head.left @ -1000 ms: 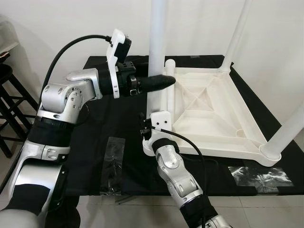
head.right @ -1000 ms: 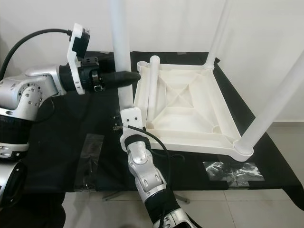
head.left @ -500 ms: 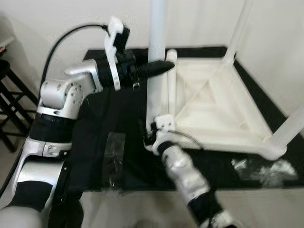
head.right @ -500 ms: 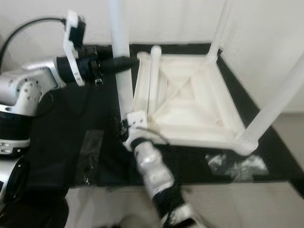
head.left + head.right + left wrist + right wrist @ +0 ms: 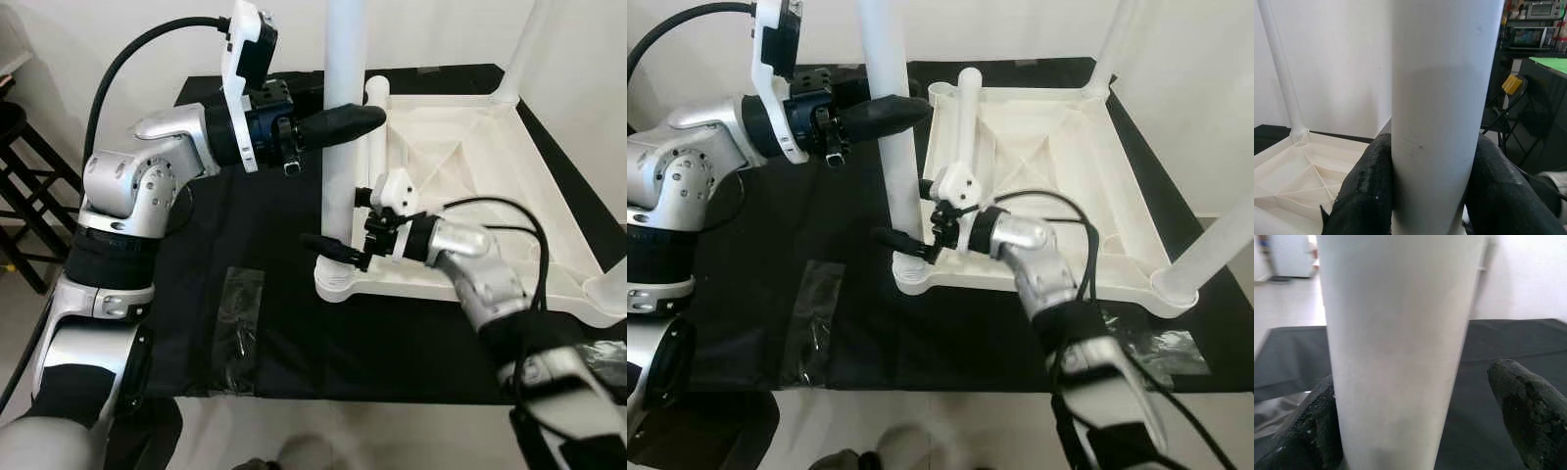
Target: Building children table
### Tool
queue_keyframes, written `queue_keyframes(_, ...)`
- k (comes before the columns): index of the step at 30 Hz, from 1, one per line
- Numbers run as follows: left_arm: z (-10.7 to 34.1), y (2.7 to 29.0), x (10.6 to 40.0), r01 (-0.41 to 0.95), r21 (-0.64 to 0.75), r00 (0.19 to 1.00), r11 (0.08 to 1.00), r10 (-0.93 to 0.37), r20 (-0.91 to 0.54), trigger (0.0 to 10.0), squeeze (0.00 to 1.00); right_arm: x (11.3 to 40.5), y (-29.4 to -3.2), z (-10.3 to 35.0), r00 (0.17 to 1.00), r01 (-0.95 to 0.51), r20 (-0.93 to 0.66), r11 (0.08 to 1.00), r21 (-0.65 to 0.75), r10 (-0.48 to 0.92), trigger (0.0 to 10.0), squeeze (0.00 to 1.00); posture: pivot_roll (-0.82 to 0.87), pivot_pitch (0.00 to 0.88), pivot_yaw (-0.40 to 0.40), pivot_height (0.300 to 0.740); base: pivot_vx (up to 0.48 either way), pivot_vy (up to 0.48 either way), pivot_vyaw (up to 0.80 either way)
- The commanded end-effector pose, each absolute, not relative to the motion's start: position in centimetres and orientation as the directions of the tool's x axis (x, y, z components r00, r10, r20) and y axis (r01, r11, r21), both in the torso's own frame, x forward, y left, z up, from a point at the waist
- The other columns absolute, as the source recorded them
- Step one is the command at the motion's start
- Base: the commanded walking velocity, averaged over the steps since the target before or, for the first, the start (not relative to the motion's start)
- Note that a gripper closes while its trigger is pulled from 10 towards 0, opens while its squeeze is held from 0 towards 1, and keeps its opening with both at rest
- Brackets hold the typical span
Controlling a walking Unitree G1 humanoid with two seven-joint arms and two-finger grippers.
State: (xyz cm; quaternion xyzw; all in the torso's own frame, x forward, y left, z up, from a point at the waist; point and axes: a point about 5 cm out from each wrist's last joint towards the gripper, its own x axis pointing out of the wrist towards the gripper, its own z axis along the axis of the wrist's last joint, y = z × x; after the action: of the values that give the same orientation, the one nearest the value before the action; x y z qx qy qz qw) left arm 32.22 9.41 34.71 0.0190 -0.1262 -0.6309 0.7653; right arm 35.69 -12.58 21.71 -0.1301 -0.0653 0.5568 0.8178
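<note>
The white table top (image 5: 470, 186) lies upside down on black cloth (image 5: 235, 235); the left gripper (image 5: 358, 119) pinches its upright near-corner leg (image 5: 343, 108); the right gripper (image 5: 328, 248), seemingly spread, straddles the leg's base.

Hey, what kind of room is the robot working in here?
Probably a home's kitchen or dining area: a microwave sits on a shelf, a dark stool stands against the white wall, and the upturned white table lies on a black-covered worktop.

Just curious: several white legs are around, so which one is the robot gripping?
The upright leg at the upturned tabletop's near-left corner; the left pincer clamps it, unlike the others.
</note>
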Motion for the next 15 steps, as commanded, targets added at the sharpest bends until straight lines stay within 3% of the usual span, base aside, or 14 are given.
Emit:
queue_keyframes(1,32.6,9.3,32.6,0.973,0.116,0.190,0.200,-0.977,0.091,0.0,0.00,36.1,-13.6,22.7,0.385,-0.886,0.006,0.372,-0.276,0.923,10.0,0.00,0.10,0.111,0.040,0.740,0.000,0.000,0.00)
queue_keyframes(2,32.5,9.3,32.5,0.974,0.116,0.185,0.194,-0.979,0.088,0.0,0.00,36.3,-13.5,23.1,0.357,-0.901,0.012,0.347,-0.258,0.934,10.0,0.00,0.10,0.111,0.041,0.740,0.000,0.000,0.00)
queue_keyframes(3,32.4,9.3,32.3,0.976,0.120,0.176,0.184,-0.981,0.078,0.0,0.00,36.7,-13.2,23.7,0.314,-0.921,0.016,0.308,-0.239,0.949,3.6,0.00,0.11,0.110,0.040,0.740,0.000,0.000,0.00)
queue_keyframes(4,32.4,9.3,32.3,0.976,0.120,0.176,0.184,-0.981,0.078,0.0,0.00,36.7,-13.2,23.7,0.314,-0.921,0.016,0.308,-0.239,0.949,3.6,0.00,0.11,0.110,0.040,0.740,0.000,0.000,0.00)
queue_keyframes(5,32.4,9.3,32.2,0.976,0.122,0.171,0.179,-0.982,0.073,0.0,0.00,36.8,-13.1,23.8,0.292,-0.930,0.017,0.288,-0.228,0.956,0.0,0.00,0.11,0.109,0.039,0.740,0.000,0.000,0.00)
queue_keyframes(15,32.3,8.8,31.9,0.981,0.137,0.129,0.133,-0.991,0.041,0.0,0.00,36.9,-12.2,23.6,0.191,-0.962,-0.008,0.186,-0.202,0.982,0.0,0.00,0.11,0.106,0.043,0.740,0.000,0.000,0.00)
